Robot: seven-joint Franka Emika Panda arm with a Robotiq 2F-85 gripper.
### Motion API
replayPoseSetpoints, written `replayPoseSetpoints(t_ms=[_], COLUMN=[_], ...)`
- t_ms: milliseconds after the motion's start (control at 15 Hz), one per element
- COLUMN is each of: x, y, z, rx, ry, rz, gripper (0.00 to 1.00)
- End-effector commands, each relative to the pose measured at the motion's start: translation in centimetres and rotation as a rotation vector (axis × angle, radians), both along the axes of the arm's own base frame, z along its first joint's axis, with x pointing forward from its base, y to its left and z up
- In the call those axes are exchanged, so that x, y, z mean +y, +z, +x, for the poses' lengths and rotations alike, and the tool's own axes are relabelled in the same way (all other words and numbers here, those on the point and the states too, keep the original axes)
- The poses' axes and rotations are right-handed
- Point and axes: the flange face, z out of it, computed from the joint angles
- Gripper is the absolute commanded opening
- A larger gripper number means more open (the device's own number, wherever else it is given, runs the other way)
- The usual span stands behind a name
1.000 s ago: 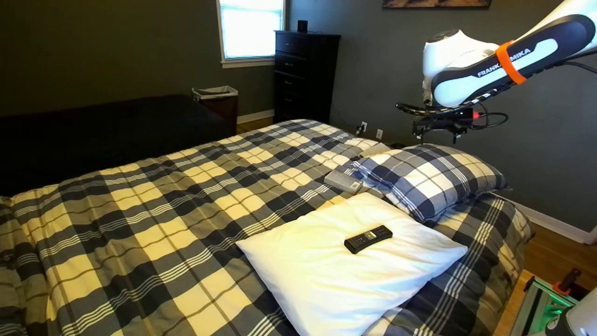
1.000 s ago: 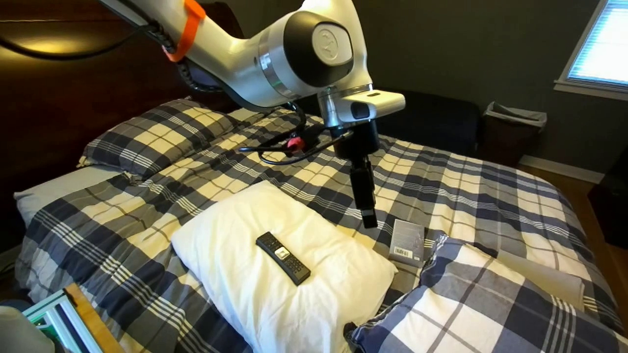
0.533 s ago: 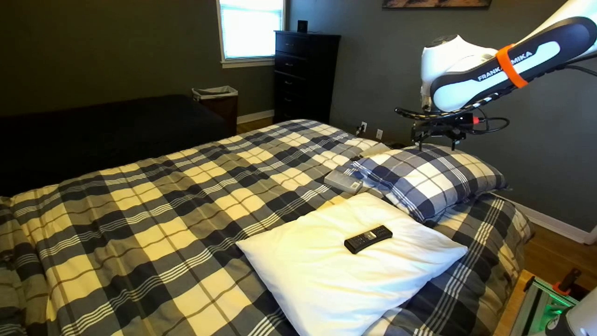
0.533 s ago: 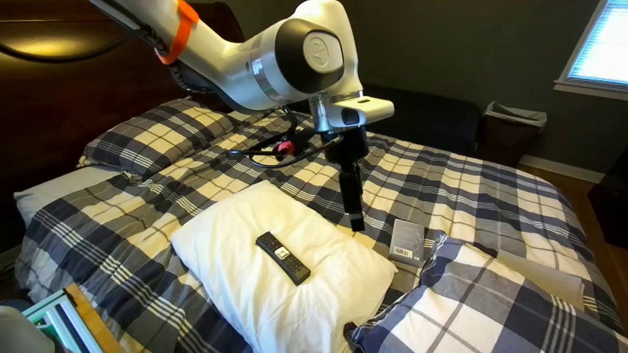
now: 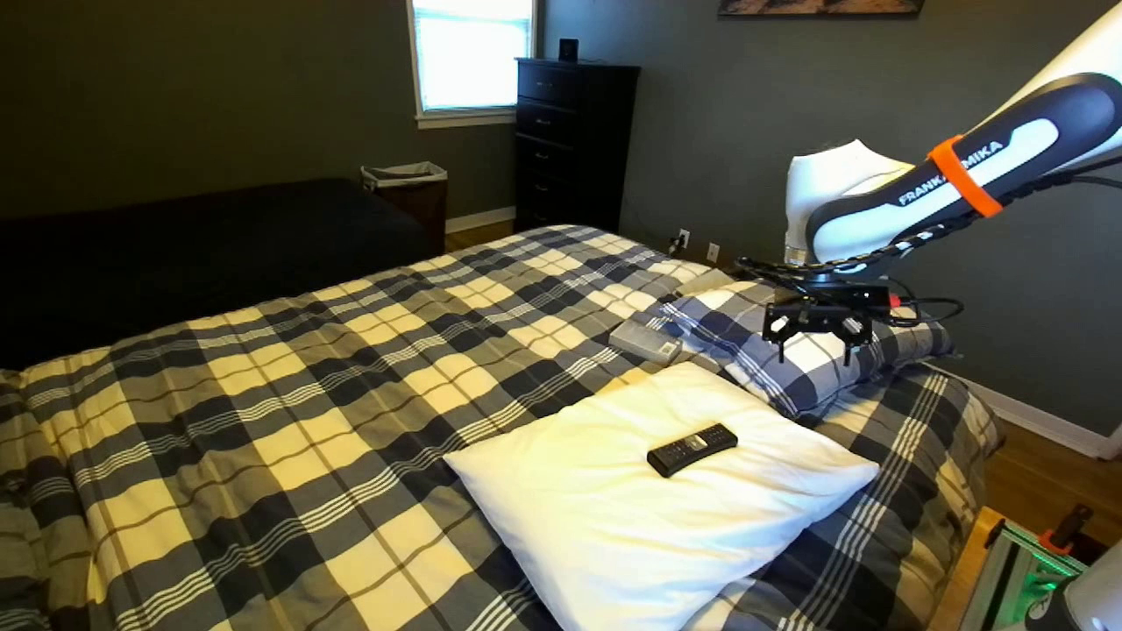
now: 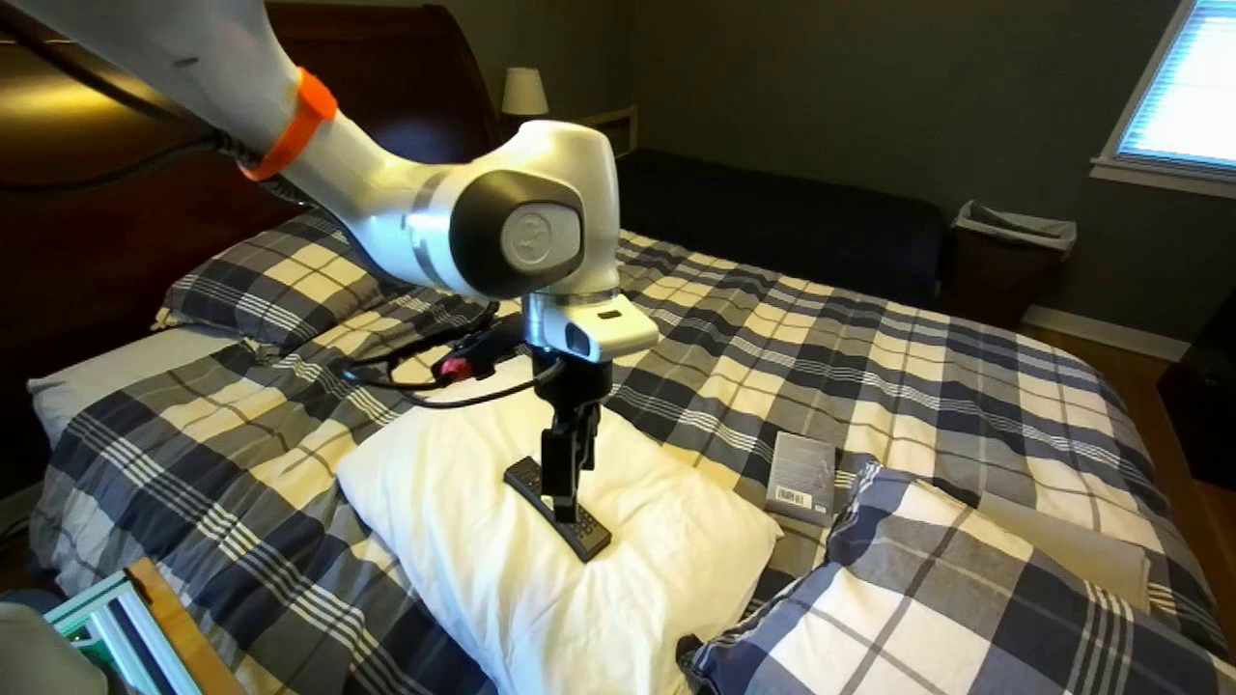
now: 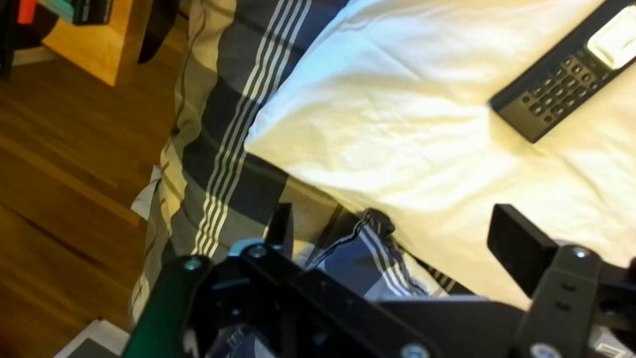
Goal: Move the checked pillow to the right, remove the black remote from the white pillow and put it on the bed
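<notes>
Evidently, the gripper [image 5: 814,355] is being held empty, jaws apart, probably for grasping the checked pillow [image 7: 356,261] towards six o'clock in the wrist view; towards two, the black remote [image 7: 570,69] is being supported by the white pillow [image 7: 417,124].

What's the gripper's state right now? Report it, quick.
Gripper: open, jaws wide apart, holding nothing.

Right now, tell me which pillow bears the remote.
The plain white pillow: the black remote lies on it. The checked pillow beside it and the plaid pillow by the headboard are both patterned.
</notes>
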Motion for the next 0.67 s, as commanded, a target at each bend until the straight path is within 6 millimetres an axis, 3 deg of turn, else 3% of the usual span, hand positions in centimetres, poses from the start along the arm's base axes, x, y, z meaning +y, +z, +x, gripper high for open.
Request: replayPoseSetpoints(t_ms=[0,267,600], x=[2.3,4.7,6.8], y=[-2.8,-6.5,-10.5], z=[-1.5,-1.5,0.5], rx=[-0.081,-0.12,-0.182], ry=[-0.037,-0.046,-0.045], rz=[0.084,0.164,0.199], gripper=[1.0,1.0,1.0])
